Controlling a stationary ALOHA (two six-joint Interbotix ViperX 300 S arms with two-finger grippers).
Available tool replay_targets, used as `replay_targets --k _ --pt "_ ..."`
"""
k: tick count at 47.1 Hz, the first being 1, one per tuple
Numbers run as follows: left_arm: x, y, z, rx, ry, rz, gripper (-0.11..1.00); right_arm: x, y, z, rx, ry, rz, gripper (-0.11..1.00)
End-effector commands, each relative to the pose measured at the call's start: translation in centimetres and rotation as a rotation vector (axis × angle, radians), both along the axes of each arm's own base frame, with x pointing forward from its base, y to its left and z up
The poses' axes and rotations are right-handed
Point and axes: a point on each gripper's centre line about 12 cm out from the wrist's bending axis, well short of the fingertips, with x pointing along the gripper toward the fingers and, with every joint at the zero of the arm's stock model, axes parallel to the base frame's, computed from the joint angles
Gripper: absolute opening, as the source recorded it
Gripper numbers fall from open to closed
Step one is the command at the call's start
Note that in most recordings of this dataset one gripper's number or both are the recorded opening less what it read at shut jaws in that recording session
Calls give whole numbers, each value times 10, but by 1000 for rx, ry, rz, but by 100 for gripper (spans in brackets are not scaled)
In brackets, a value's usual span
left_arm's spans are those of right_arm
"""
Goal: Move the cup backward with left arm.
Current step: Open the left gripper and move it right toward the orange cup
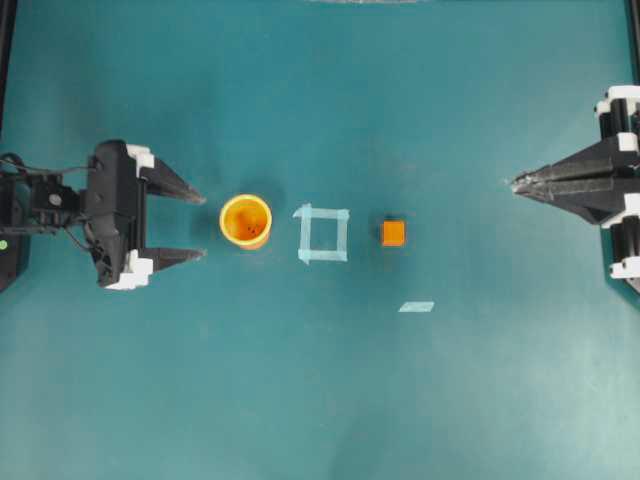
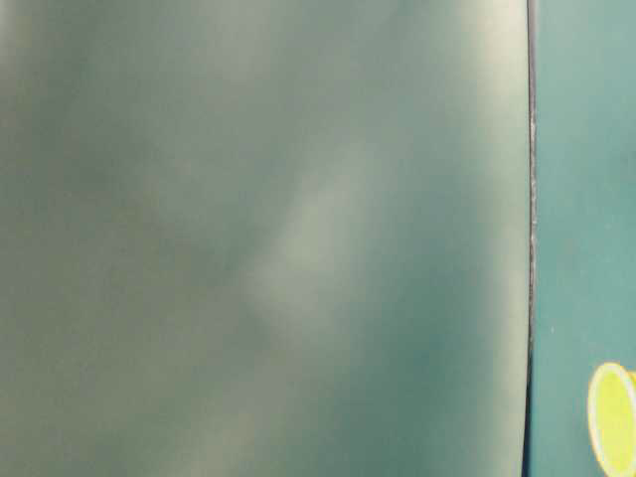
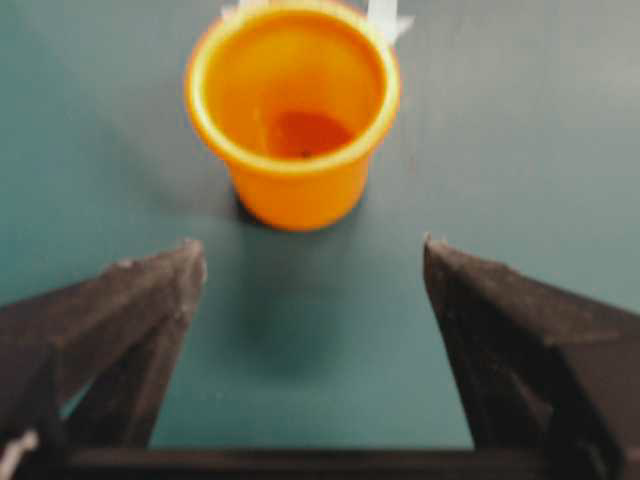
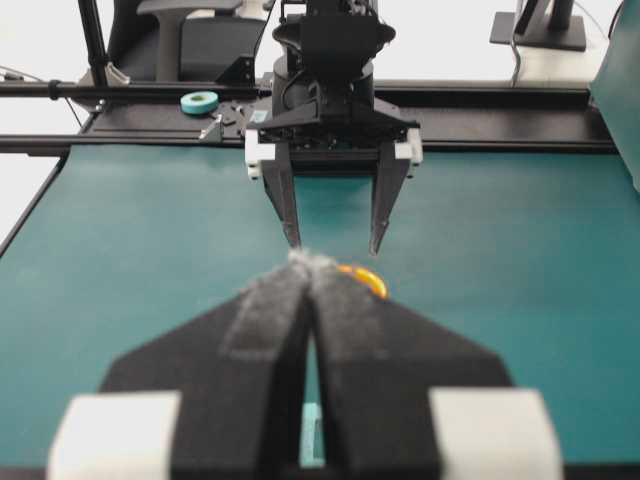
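Clearly the job is only at the approach stage. At the nine o'clock side of the overhead view, the left arm point(image 1: 60, 205) reaches in with the left tool point(image 1: 195, 224) spread wide, its two pointed fingers apart and holding nothing. Just toward three o'clock of those tips stands the cup point(image 1: 246, 221), upright on the teal table point(image 1: 320, 400), its yellow rim facing up and its inside looking empty. The tips stop short of the cup's wall; a thin strip of table shows between them. From the left wrist view the cup point(image 3: 293, 110) sits at twelve o'clock, ahead of the open fingers and roughly centred on the gap, so the line-up looks good for a straight advance.

Further toward three o'clock lies a square outline of pale tape point(image 1: 323, 234), then a small orange cube point(image 1: 393, 233), with a loose tape strip point(image 1: 416, 307) at about five o'clock of the cube. At the far three o'clock edge the right tool point(image 1: 520, 184) is pressed shut on nothing, parked well apart from everything.

As I judge it, nothing of the move is done: the cup is not yet enclosed or grasped. What is left is to ease forward around it, close, and carry it backward.
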Motion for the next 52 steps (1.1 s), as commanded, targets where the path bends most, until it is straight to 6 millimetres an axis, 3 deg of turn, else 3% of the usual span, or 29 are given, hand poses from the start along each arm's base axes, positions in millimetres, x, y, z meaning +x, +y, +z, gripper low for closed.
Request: replay_targets --k 1,21,52 --pt "5 0 -5 3 -8 -5 86 2 0 11 2 -17 0 0" --pt "40 1 -13 4 -35 -4 86 2 0 13 2 -18 1 0" --pt "71 6 -15 21 -99 0 85 2 0 13 2 -18 0 0"
